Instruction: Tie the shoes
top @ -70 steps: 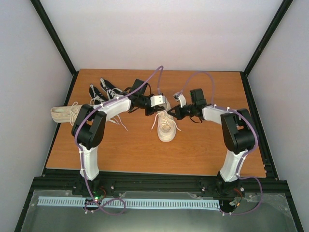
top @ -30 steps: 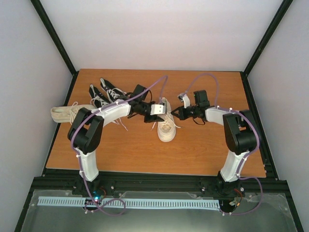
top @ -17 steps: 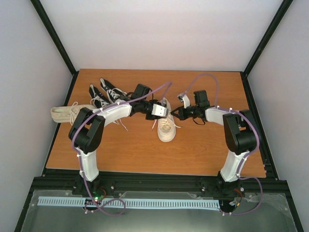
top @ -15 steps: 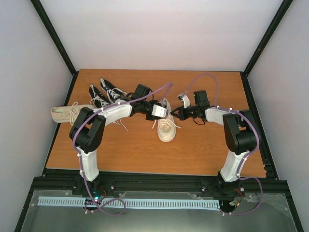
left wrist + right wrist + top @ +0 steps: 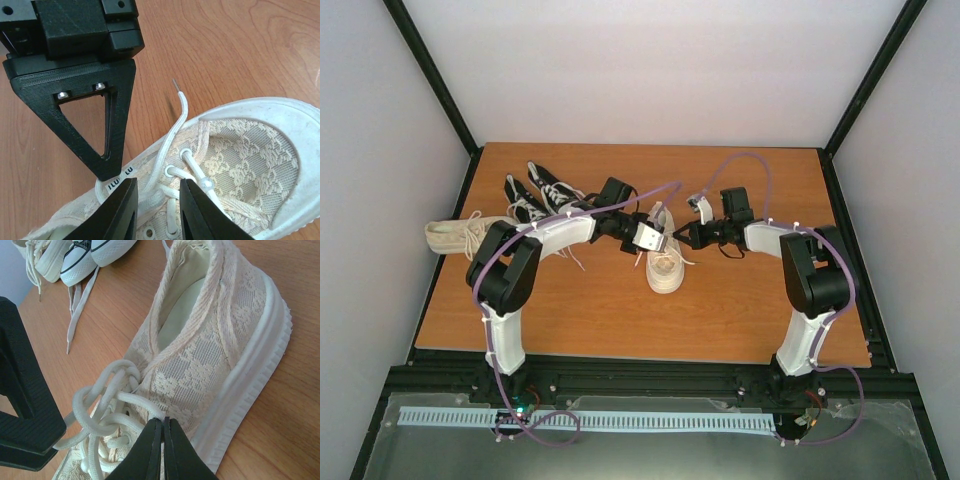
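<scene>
Though a strip (image 5: 121, 180) beside the eyelets of the cream shoe (image 5: 250, 150) carries small dark letters, we read no more than "LU" — a black fingertip covers part of it.

That shoe stands upright near the middle of the counter (image 5: 740, 310). Its long axis runs near to far, with the toe towards the arm bases and the heel opening towards the far wall. A second cream shoe (image 5: 455, 236) lies at the left edge, long axis left to right. Two black shoes (image 5: 540, 192) sit side by side behind it on parallel slants.

Only the top view shows all four shoes and both arms meeting over the middle one. From there we cannot judge either grip.

The left wrist view shows the left end effector (image 5: 159, 186) with its fingers spread over the eyelets and lace strands visible in the gap. One lace (image 5: 181, 107) trails off the shoe, its tip on bare wood.

The right wrist view shows the ribbed sole, a tangle of lace loops and the black shoes' white toe caps in the far corner. The right end effector (image 5: 162, 421) has its fingers pressed together, tips against the upper just beside those loops. We cannot tell whether a strand is caught between them.
</scene>
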Motion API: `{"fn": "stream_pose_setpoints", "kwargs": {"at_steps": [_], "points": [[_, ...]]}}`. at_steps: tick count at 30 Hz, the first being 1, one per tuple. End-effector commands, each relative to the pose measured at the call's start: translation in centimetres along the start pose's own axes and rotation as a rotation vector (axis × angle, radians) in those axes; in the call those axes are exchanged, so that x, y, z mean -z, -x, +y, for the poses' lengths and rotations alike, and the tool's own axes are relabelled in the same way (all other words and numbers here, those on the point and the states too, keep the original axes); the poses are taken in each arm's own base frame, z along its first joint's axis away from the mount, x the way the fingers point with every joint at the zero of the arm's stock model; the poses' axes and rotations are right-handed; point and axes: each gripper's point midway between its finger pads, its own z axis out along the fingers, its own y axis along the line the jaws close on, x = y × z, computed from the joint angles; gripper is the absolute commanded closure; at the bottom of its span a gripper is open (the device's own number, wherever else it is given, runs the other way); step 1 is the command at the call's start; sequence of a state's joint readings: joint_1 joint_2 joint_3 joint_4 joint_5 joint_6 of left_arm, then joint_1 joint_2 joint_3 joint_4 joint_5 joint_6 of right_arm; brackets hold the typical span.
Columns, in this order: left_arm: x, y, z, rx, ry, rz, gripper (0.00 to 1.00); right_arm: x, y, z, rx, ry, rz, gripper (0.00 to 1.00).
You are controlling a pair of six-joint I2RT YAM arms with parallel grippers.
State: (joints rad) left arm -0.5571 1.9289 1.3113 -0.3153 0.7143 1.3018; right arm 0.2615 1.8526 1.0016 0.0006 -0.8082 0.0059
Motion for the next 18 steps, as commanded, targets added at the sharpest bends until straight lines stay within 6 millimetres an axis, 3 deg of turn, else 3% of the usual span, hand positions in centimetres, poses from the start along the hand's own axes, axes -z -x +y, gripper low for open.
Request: {"fn": "stream_pose_setpoints", "kwargs": {"at_steps": [1,7,12,14,18], "points": [[-0.1,1.1,1.0,-0.094,0.013,-0.044,0.73,-0.1,0.7,0.1,0.015,0.019,-0.014,0.97],[-0.4,-0.1,1.7,-0.177,0.055,0.014,0.71,-0.1,0.8,0.1,0.017,0.022,-0.016,0.97],[-0.6,0.0,1.7,-0.201,0.052,-0.002,0.71,-0.1,0.9,0.2,0.015,0.027,-0.017,0.97],[-0.7,0.1,1.7,-0.196,0.051,-0.007,0.76,-0.1,0.8,0.2,0.016,0.026,-0.016,0.97],[-0.5,0.5,1.9,-0.181,0.056,-0.023,0.97,-0.1,0.8,0.1,0.015,0.023,-0.015,0.97]]}}
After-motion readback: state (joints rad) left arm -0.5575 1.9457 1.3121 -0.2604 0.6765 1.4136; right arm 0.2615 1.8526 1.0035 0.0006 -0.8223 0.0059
